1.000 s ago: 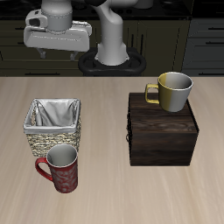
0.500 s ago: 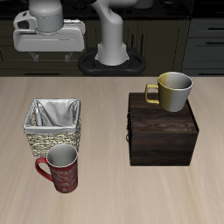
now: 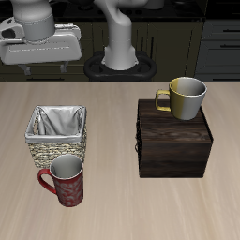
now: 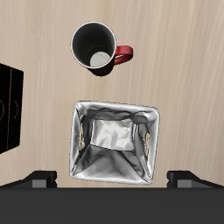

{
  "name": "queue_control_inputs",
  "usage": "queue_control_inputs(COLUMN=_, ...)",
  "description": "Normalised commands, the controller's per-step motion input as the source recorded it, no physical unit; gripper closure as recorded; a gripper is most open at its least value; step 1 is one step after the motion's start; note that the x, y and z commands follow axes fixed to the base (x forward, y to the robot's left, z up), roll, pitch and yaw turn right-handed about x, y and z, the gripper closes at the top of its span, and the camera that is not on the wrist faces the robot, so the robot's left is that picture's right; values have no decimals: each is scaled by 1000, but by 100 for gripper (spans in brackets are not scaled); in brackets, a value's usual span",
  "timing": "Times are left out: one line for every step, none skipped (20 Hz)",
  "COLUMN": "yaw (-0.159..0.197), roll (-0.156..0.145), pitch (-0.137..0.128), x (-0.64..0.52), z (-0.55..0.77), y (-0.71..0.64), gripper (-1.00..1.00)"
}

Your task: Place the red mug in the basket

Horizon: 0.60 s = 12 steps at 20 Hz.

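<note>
Gripper (image 3: 43,67) high and empty, fingers spread wide, mug (image 3: 67,181) upright on the table just in front of the basket (image 3: 55,137), with a clear gap between them: move forward over the mug, descend straight, pinch the rim wall opposite the handle.

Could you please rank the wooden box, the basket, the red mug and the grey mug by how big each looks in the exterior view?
1. wooden box
2. basket
3. red mug
4. grey mug

The two mugs look close in size; the red one sits nearer the camera, so their order is unsure.
</note>
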Motion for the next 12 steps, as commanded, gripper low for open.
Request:
queue_control_inputs(yaw=-101, roll=-53, pitch=78, x=553, z=-50, y=-228, gripper=-100)
queue_control_inputs(yaw=-69, roll=98, pitch=59, x=398, z=-59, y=87, gripper=-100)
queue_control_inputs(yaw=80, roll=148, pitch=-2, x=461, z=-38, y=120, gripper=-100)
queue_control_inputs(yaw=-2, roll=-106, pitch=-36, x=501, z=-9, y=-124, gripper=-100)
queue_control_inputs(yaw=-87, roll=-63, pitch=31, x=514, z=-40, y=-87, gripper=-100)
queue_control_inputs(yaw=-5, roll=153, pitch=-20, x=457, z=-100, y=161, gripper=-100)
queue_control_inputs(yaw=23, roll=-190, pitch=19, x=503, z=5, y=-234, gripper=-100)
queue_control_inputs(yaw=-44, roll=26, pitch=-21, x=458, z=34, y=18, gripper=-100)
queue_control_inputs(yaw=-30, roll=2, pitch=54, x=498, z=10, y=-96, gripper=-100)
queue_control_inputs(yaw=-74, roll=-88, pitch=-16, x=473, z=65, y=-164, gripper=-100)
queue_control_inputs(yaw=-11, roll=40, pitch=0, x=428, z=17, y=-31, gripper=-100)
queue_control_inputs(yaw=-52, roll=-22, pitch=7, x=472, z=18, y=-284, gripper=-100)
